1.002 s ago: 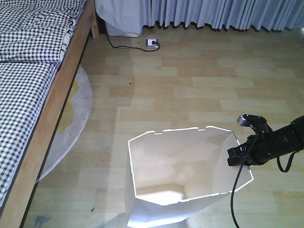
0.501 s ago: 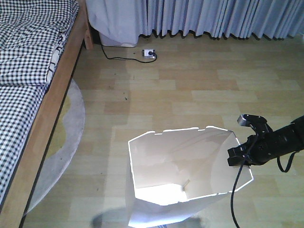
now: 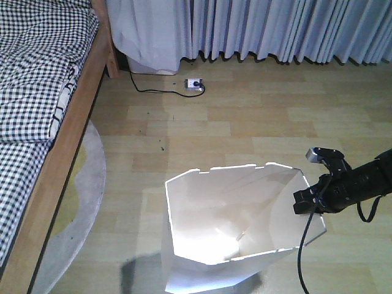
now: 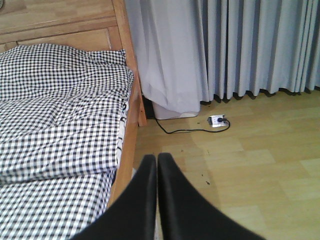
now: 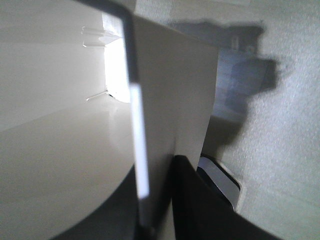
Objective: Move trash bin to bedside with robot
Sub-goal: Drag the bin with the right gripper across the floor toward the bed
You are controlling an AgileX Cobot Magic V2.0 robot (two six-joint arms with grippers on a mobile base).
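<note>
The right gripper (image 3: 304, 202) is closed on the right-hand rim of the trash bin (image 3: 184, 214), at the lower right of the front view. In the right wrist view the thin white wall runs between the fingers, with one black finger (image 5: 195, 205) outside it and the other dark against the inner side. The thin black arm (image 3: 361, 180) reaches in from the right edge, roughly level and angled slightly down toward the bin. A small silver-grey tip (image 3: 313, 155) sticks up above the wrist. A black cable (image 3: 300, 257) hangs from the gripper down past the bin's outer wall.

The bin is held tilted above the wood-look floor (image 3: 245, 122). Its faceted rim is notched, its inside is brightly lit, and it lies well apart from the bed.

The left gripper (image 4: 157, 157) shows in its own wrist view as two black fingers pressed together with only a hairline gap, holding nothing. It points toward the bed's corner.

The bed (image 3: 61, 153) runs along the left, with a light wooden frame and black-and-white checked bedding (image 3: 37, 73). Dark marks along the bedding's edge are too small to read. A round grey rug (image 3: 86, 202) lies partly under the frame.

Along the far wall hang grey pleated curtains (image 3: 275, 30). On the floor below them sits a white power socket (image 3: 194, 83) with a black cord (image 3: 153, 90) trailing leftward. Any lettering on the socket is too small to make out.
</note>
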